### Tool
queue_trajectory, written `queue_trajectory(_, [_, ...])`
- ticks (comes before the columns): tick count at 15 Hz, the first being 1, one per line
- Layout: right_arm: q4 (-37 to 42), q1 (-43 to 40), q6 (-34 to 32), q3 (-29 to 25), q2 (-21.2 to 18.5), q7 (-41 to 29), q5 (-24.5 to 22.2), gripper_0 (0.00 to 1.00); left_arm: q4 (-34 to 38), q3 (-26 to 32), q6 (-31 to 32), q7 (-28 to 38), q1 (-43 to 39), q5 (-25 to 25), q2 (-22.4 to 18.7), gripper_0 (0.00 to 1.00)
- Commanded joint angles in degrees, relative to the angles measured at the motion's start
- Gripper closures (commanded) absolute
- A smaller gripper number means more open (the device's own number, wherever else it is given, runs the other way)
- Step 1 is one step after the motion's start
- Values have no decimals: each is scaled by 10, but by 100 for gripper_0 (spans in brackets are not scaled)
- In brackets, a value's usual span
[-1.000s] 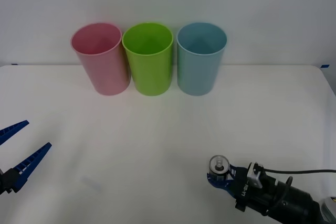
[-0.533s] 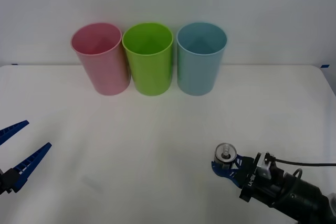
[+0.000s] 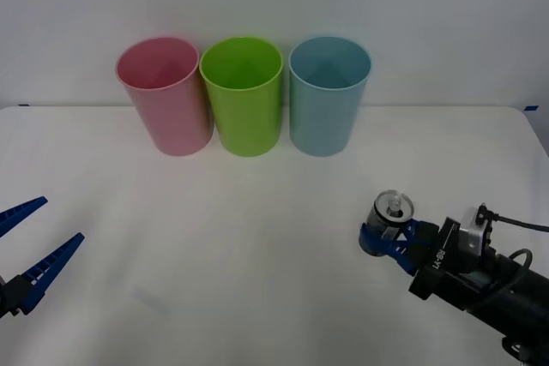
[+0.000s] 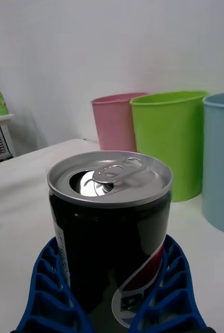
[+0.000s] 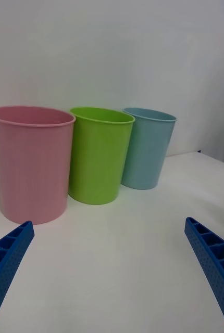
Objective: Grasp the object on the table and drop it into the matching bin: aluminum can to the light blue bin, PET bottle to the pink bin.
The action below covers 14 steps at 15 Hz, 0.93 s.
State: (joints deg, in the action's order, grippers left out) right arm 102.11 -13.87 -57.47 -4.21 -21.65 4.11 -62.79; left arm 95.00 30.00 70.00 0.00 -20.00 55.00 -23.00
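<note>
The aluminum can (image 3: pixel 390 219) has a silver top with a pull tab and a dark label; my right gripper (image 3: pixel 388 239) is shut on it and holds it upright above the white table (image 3: pixel 257 237) at the front right. In the right wrist view the can (image 4: pixel 111 223) sits between the blue ribbed fingers (image 4: pixel 166 291). The light blue bin (image 3: pixel 327 96) stands at the back, right of a lime green bin (image 3: pixel 244 96); the pink bin (image 3: pixel 165 96) is leftmost. My left gripper (image 3: pixel 30 250) hangs open at the front left, with nothing between its fingers.
The three bins stand in a tight row near the table's back edge, against a white wall. A black cable (image 3: pixel 515 225) runs from the right wrist. Bare table lies between the can and the bins.
The right gripper has lifted the can and carried it to the right and toward the back of the table. The left arm has not moved.
</note>
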Motion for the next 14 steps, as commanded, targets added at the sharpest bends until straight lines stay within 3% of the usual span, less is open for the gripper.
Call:
queue_trajectory(1, [41,2,14,-19,-2,-44,0,100,0,0,0,0,0,0,0,0])
queue_trajectory(9, [137,22,147,-25,-64,-84,34,100,0,0,0,0,0,0,0,0])
queue_trajectory(12, [136,55,181,-24,-66,-101,29,100,0,0,0,0,0,0,0,0])
queue_trajectory(14, [136,80,204,-21,-66,-149,0,100,0,0,0,0,0,0,0,0])
